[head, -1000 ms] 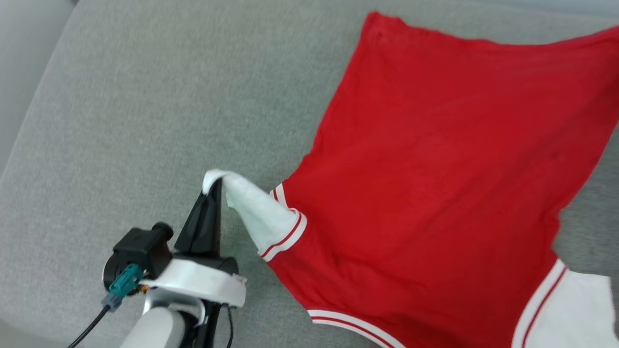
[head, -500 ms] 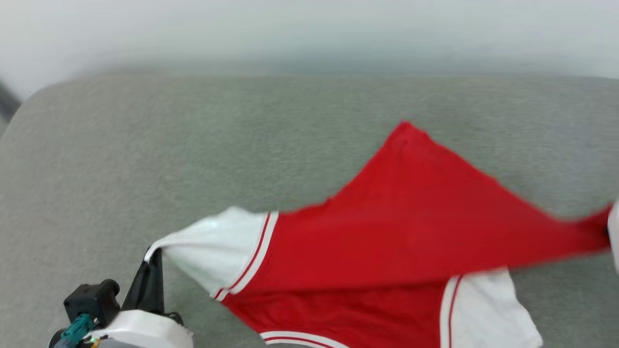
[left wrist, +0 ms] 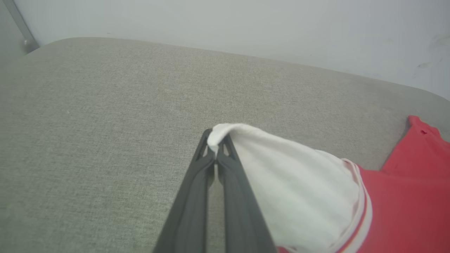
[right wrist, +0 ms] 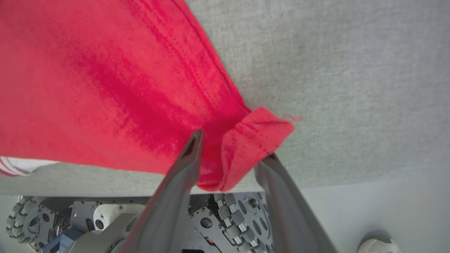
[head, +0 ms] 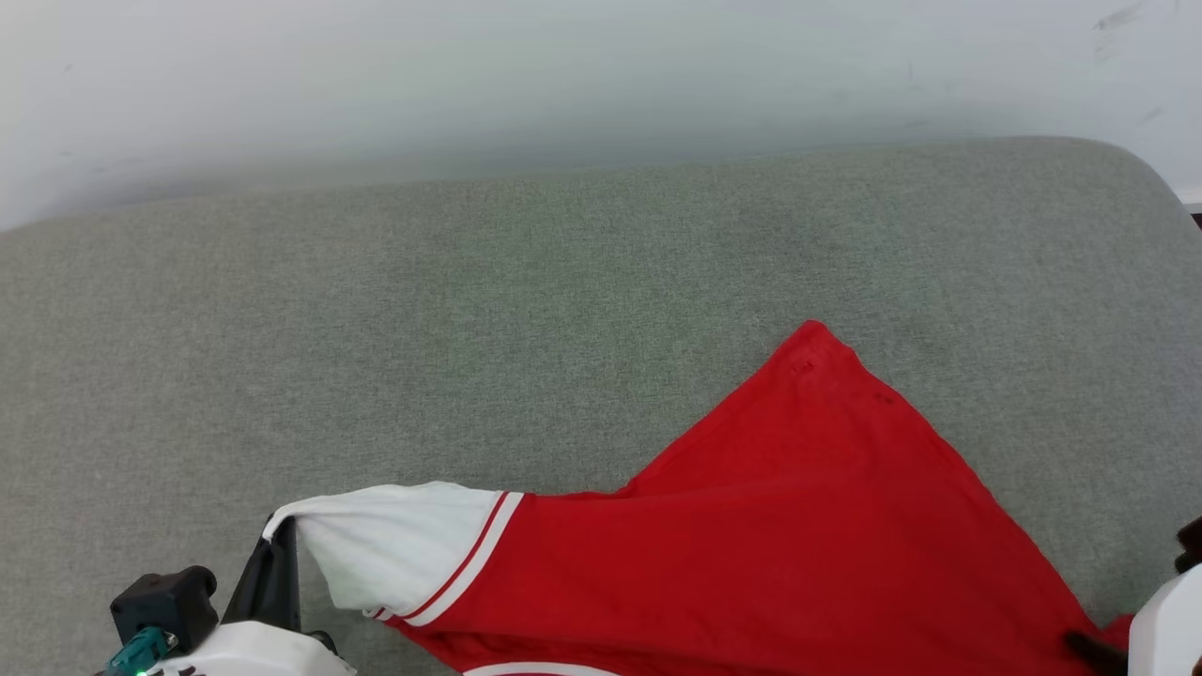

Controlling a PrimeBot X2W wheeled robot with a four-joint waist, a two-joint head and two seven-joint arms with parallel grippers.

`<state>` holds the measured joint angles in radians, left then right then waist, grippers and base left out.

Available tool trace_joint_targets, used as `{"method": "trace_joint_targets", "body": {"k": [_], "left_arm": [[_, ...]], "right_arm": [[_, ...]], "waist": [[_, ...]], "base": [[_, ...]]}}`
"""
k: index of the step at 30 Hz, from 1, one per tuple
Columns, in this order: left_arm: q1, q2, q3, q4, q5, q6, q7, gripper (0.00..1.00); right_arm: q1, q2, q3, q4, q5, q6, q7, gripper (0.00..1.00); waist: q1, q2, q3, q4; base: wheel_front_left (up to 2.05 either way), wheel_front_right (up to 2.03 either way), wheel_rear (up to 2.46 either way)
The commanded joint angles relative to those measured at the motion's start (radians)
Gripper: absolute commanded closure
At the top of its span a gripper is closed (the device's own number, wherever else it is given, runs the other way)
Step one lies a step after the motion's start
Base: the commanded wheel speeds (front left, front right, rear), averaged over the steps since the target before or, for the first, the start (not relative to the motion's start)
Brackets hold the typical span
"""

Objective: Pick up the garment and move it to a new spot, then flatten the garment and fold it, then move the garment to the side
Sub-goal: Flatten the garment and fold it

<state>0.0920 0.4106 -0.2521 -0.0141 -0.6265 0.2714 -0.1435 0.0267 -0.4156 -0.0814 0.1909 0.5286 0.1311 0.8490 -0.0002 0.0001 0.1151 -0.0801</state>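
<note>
Shirt (head: pixel 751 545) stretched over near-right of grey cushion (head: pixel 470 329). Left gripper (left wrist: pixel 215 140) pinching white sleeve (left wrist: pixel 281 182) tip. Right gripper (right wrist: pixel 231 146) jaws apart around red hem corner; grip unclear.

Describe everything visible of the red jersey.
The garment is a soft red knit jersey with white sleeves and red-and-white striped trim, plain side showing. It is stretched out, partly raised, over the grey cushion. The left end effector is shut on the tip of one white sleeve. A folded hem corner lies between the spread fingers of the right end effector; whether they pinch it is unclear. Another red corner points toward the wall.
</note>
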Motion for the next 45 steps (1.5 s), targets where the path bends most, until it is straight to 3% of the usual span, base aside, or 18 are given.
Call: {"method": "trace_joint_targets", "body": {"k": [1, 12, 16, 20, 29, 37, 38, 39, 45], "left_arm": [[-0.012, 0.006, 0.001, -0.003, 0.002, -0.003, 0.002, 1.00], [-0.095, -0.017, -0.019, -0.044, 0.029, -0.005, -0.032, 1.00], [-0.131, -0.036, -0.046, -0.045, 0.036, -0.018, -0.039, 1.00], [-0.167, -0.050, -0.068, -0.041, 0.043, -0.032, -0.040, 1.00], [-0.232, -0.074, -0.103, -0.014, 0.045, -0.067, -0.049, 1.00], [-0.259, -0.098, -0.116, 0.027, 0.035, -0.087, -0.067, 1.00], [-0.261, -0.099, -0.116, 0.033, 0.035, -0.091, -0.071, 1.00], [-0.263, -0.101, -0.117, 0.037, 0.035, -0.093, -0.073, 1.00], [-0.275, -0.108, -0.121, 0.066, 0.029, -0.106, -0.082, 1.00]], "right_arm": [[-0.019, 0.004, -0.006, -0.008, 0.009, -0.001, -0.017, 0.00], [-0.253, 0.001, 0.024, 0.071, -0.009, -0.001, -0.473, 0.00], [-0.341, 0.003, 0.078, 0.135, -0.006, -0.001, -0.549, 0.00], [-0.445, -0.029, 0.158, 0.187, 0.013, -0.001, -0.485, 0.00], [-0.652, -0.051, 0.305, 0.281, 0.056, -0.001, -0.174, 0.00], [-0.686, -0.028, 0.374, 0.343, 0.098, -0.001, 0.023, 0.02], [-0.683, -0.026, 0.389, 0.340, 0.094, 0.000, 0.030, 0.61], [-0.681, -0.023, 0.396, 0.341, 0.095, 0.000, 0.038, 1.00], [-0.690, -0.033, 0.412, 0.354, 0.119, 0.000, 0.060, 1.00]], "waist": [[0.0002, -0.0001, 0.005, 0.001], [0.0002, -0.0001, 0.109, 0.063], [0.0002, -0.0001, 0.136, 0.102], [0.0002, -0.0001, 0.165, 0.132], [0.0002, -0.0001, 0.214, 0.193], [0.0002, -0.0001, 0.249, 0.229], [0.0002, -0.0001, 0.251, 0.231], [0.0002, -0.0001, 0.253, 0.233], [0.0002, -0.0001, 0.248, 0.236]], "base": [[0.00, 0.00, 0.00], [0.00, 0.00, 0.00], [0.00, 0.00, 0.00], [0.00, 0.00, 0.00], [0.00, 0.00, 0.00], [0.00, 0.00, 0.00], [0.00, 0.00, 0.00], [0.00, 0.00, 0.00], [0.00, 0.00, 0.00]]}}
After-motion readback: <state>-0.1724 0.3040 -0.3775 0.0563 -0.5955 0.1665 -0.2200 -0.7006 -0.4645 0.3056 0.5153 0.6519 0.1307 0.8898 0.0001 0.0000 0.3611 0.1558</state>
